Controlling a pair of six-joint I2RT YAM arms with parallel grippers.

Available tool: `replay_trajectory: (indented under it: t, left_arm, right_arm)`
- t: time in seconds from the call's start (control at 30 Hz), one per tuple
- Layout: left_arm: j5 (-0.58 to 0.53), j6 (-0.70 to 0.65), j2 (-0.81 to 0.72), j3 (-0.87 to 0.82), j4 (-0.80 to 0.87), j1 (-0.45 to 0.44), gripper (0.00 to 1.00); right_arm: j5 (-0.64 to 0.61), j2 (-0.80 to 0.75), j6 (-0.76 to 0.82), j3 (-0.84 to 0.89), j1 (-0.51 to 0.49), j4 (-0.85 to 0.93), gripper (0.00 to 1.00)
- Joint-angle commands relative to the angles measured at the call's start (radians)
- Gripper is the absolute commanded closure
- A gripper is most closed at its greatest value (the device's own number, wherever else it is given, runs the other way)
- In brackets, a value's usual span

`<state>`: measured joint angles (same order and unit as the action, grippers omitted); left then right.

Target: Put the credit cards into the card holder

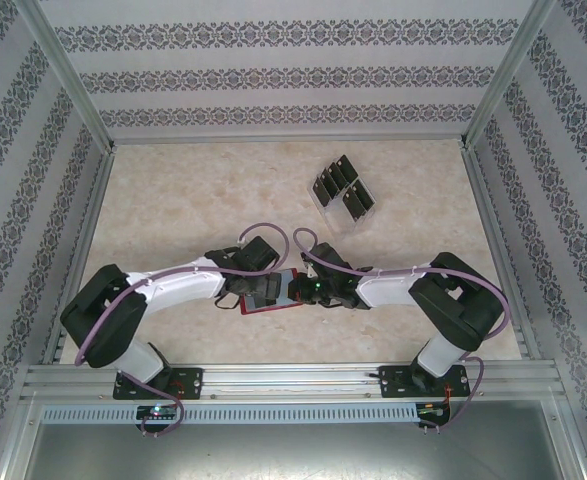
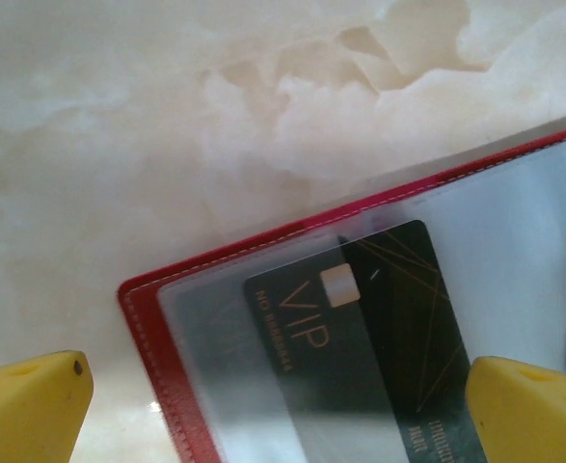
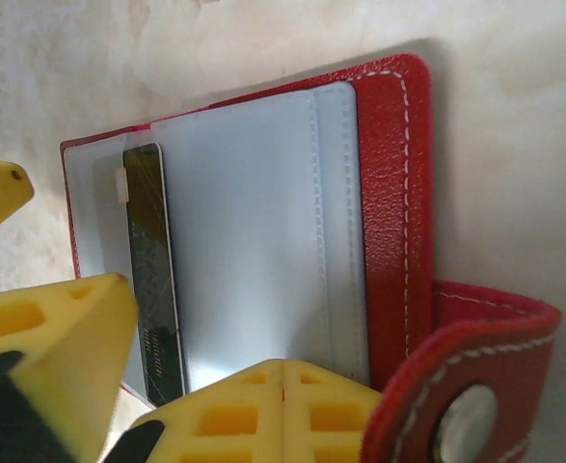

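Nearby, left fingers gape over card holder, right fingers together; clear stand well apart.

One credit card lies in the card holder — the stand well behind.

Card holder: one.
Credit cards inside card holder: one visible.
Clear stand: one.
Credit cards in clear stand: at least four; exact count not legible.
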<state>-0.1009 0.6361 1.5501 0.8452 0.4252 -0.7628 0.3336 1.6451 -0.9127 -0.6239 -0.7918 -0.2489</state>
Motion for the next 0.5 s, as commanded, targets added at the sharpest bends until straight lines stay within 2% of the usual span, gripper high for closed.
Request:
replay_trajectory:
  t: [0.0, 0.17, 0.47]
  left_arm:
    - [0.006, 0.005, 0.027, 0.032, -0.038, -0.019, 0.0]
    - [0.003, 0.007, 0.064, 0.042, -0.039, -0.027, 0.0]
    - [-0.041, 0.021, 0.042, 0.002, 0.001, -0.026, 0.0]
  right_arm:
    - [-0.003, 0.014, -0.002, 0.021, 0.004, -0.012, 1.0]
    - [-0.005, 0.012, -0.005, 0.025, 0.004, -0.013, 1.0]
    - [-0.012, 0.015, -0.008, 0.016, 0.003, 0.003, 1.0]
